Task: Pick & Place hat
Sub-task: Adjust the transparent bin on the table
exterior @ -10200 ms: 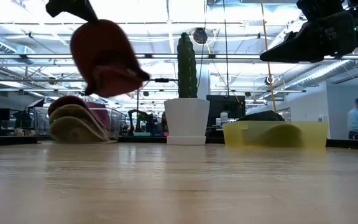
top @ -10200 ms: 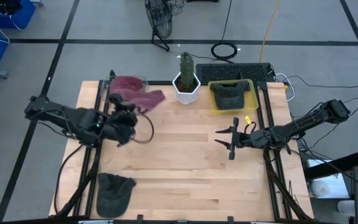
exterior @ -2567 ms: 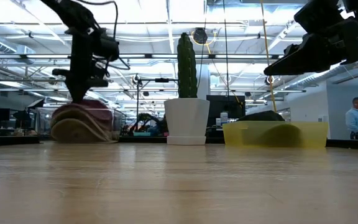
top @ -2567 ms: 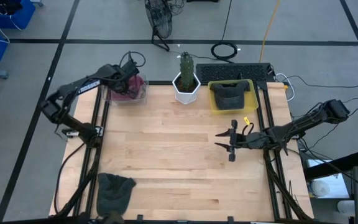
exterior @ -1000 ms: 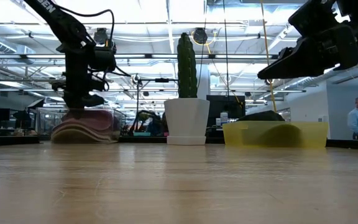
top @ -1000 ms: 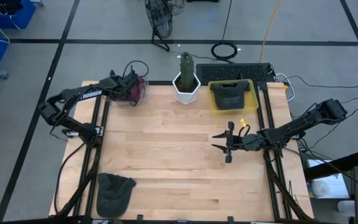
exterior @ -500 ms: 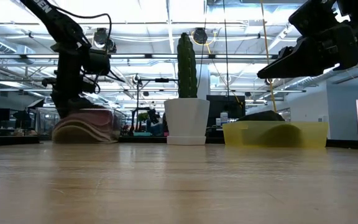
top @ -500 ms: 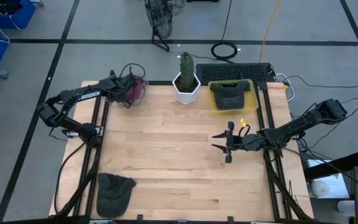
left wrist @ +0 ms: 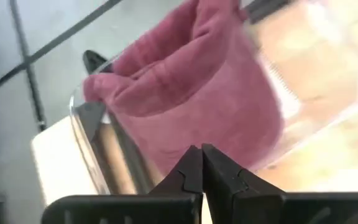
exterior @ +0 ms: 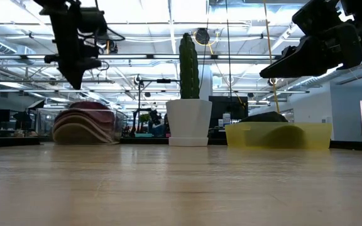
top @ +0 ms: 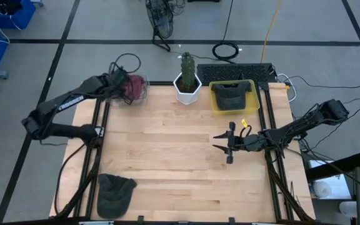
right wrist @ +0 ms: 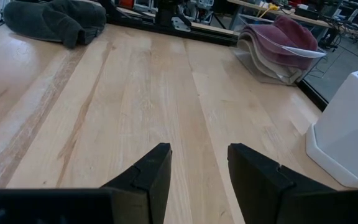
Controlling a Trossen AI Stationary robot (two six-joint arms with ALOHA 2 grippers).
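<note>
Pale wooden table (top: 167, 162) fills the high view; the maroon hat (top: 136, 85) lies in a clear bin (top: 144, 94) at its upper left. Just beside it, the left gripper (top: 119, 80) hovers, fingers together and empty. At right of centre, the right gripper (top: 225, 141) waits, fingers apart.

A maroon hat (top: 134, 87) lies crumpled in a clear bin (top: 144, 92) at the bench's far left corner. A dark grey hat (top: 115, 191) lies flat at the near left corner. A third dark hat (top: 231, 95) sits in a yellow tray (top: 253, 99) at the far edge.
</note>
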